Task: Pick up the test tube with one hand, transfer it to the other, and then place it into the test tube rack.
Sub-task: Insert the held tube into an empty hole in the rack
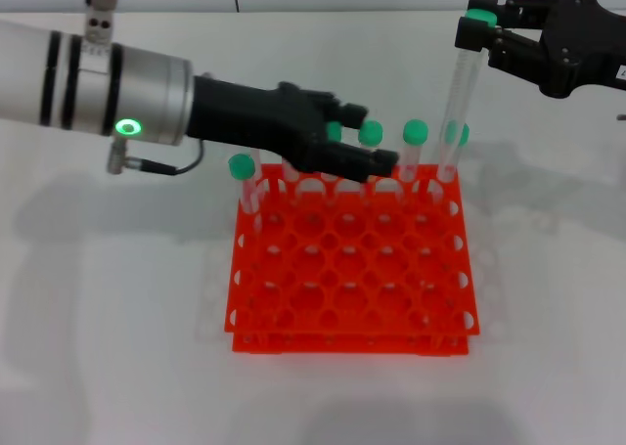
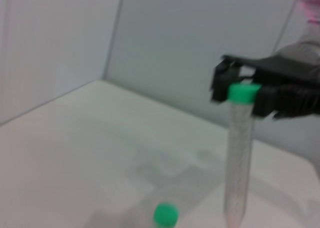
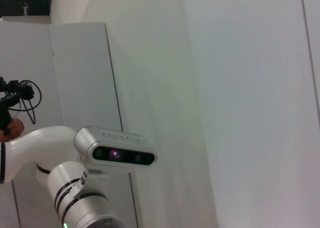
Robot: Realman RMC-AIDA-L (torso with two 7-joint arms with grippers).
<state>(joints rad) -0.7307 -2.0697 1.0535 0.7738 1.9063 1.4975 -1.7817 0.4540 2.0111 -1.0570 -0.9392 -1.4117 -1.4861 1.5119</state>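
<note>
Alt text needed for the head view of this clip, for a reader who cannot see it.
The right gripper holds a green-capped test tube by its cap, hanging upright above the back right corner of an orange test tube rack. The left gripper reaches over the rack's back row, among other capped tubes.

Green-capped test tube (image 1: 458,112) hangs upright above orange-red test tube rack's (image 1: 352,269) far-right corner.
</note>
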